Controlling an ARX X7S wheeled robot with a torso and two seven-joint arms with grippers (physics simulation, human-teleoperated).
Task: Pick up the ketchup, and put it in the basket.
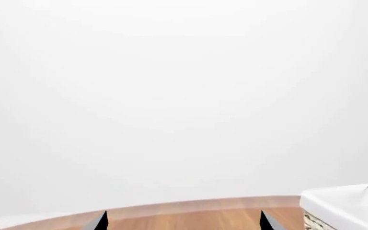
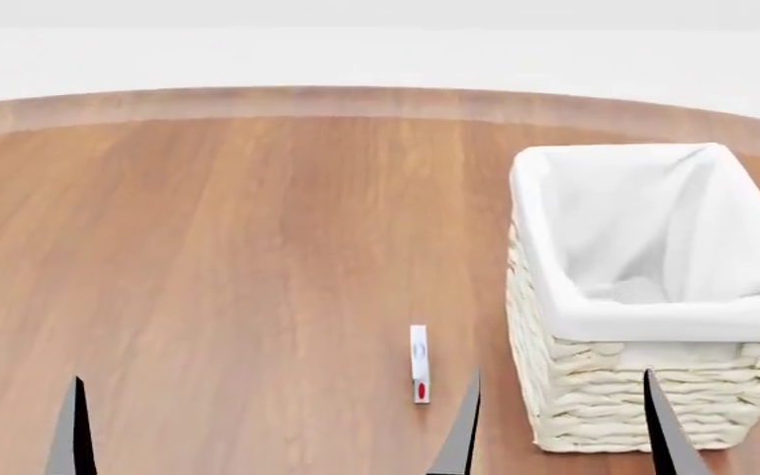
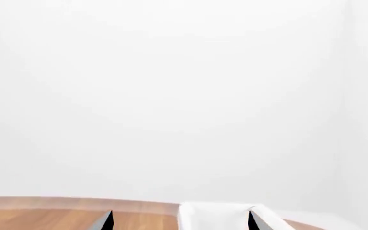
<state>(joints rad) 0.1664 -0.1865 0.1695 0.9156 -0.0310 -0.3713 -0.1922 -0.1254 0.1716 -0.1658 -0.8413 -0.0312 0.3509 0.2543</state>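
The basket (image 2: 644, 307) is cream wicker with a white cloth liner and stands at the right of the wooden table; nothing shows inside it but the liner. Its corner shows in the left wrist view (image 1: 347, 206) and its liner in the right wrist view (image 3: 216, 215). The ketchup is on the table just left of the basket. My left gripper (image 1: 184, 225) is open and empty; one fingertip (image 2: 74, 430) shows in the head view. My right gripper (image 2: 561, 435) is open and empty, its tips in front of the basket's near left corner.
The ketchup, a small thin white object with a red end (image 2: 419, 363), lies on the table (image 2: 222, 247) just left of the basket. The table's curved far edge (image 2: 353, 99) runs along the back, with a plain white background beyond.
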